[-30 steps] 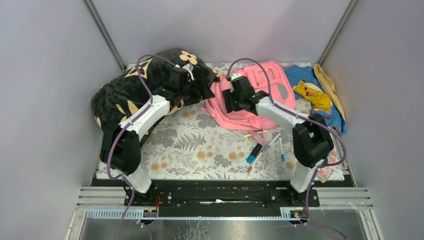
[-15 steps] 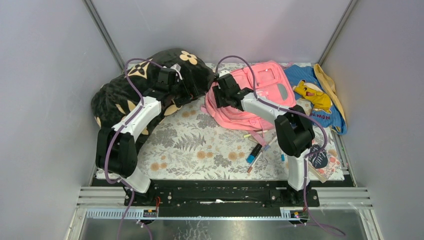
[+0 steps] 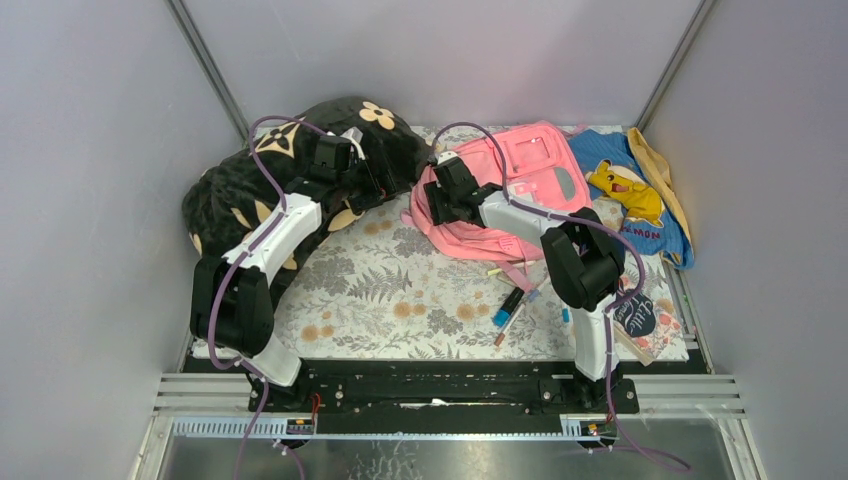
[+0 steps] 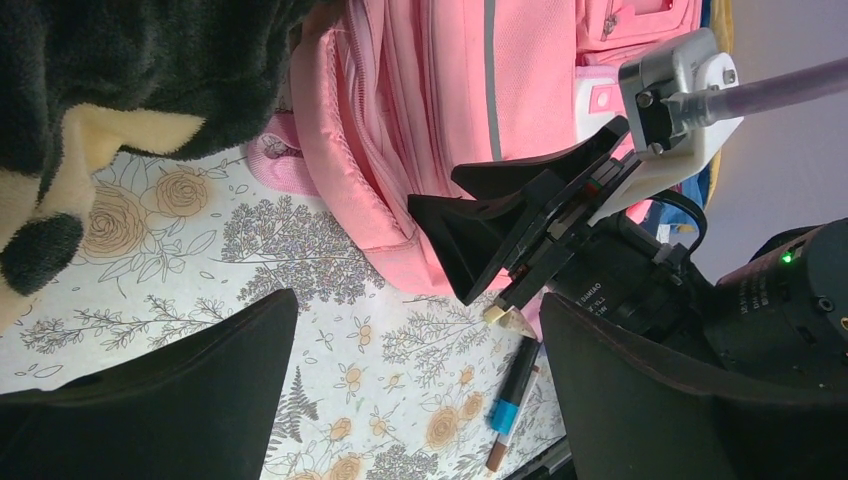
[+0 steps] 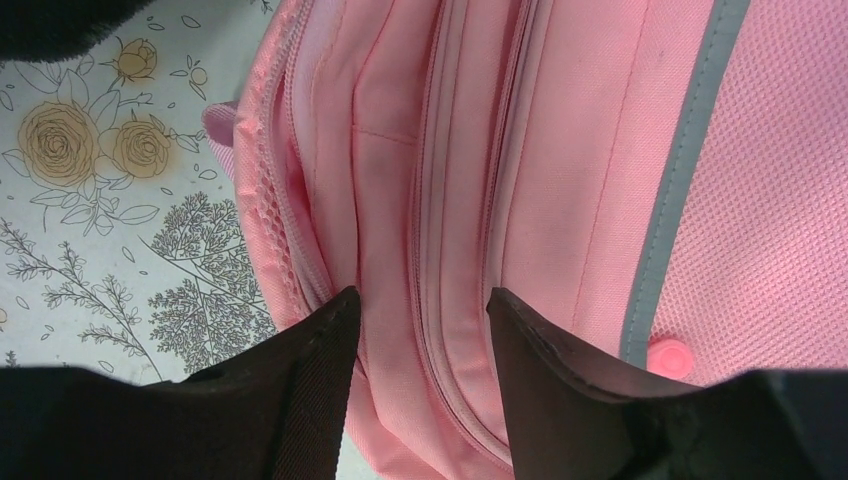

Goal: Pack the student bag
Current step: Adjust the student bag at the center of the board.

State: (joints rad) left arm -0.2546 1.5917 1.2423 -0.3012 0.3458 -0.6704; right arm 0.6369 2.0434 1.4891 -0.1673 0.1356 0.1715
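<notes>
Steering the right gripper (image 5: 418, 310) off the middle of the student bag (image 3: 540, 175) and out to its 9 o'clock edge, I had it poised over the side zip lines within about a second, the elbow swinging towards 9 o'clock as it went. Its fingers stood part-way spread astride a pink seam, with the fabric between them lying smooth, so I judged that they pinched nothing yet. The left gripper (image 4: 415, 330), drawn a little towards 9 o'clock in the same second, hung spread as wide as it goes just beside the bag's 9 o'clock edge and held nothing, with the black pillow (image 3: 250, 180) bulking behind it at 10 o'clock on the table. The bag itself lay flat at about 1 o'clock on the floral table cover (image 3: 400, 290), front patch up, with the blue cloth (image 3: 603, 150) against its 3 o'clock side. The pens (image 3: 510, 305) lay loose at the bag's 6 o'clock, untouched, and the arm's swing had uncovered a dark tag (image 3: 636, 315) at 4 o'clock. To my eye the move meant that packing proper had not begun. No compartment gaped that I could see, and both hands had gathered at the zip side, so the step in hand was most likely getting the bag open. Thin, slack fabric there could slip from a light pinch.
</notes>
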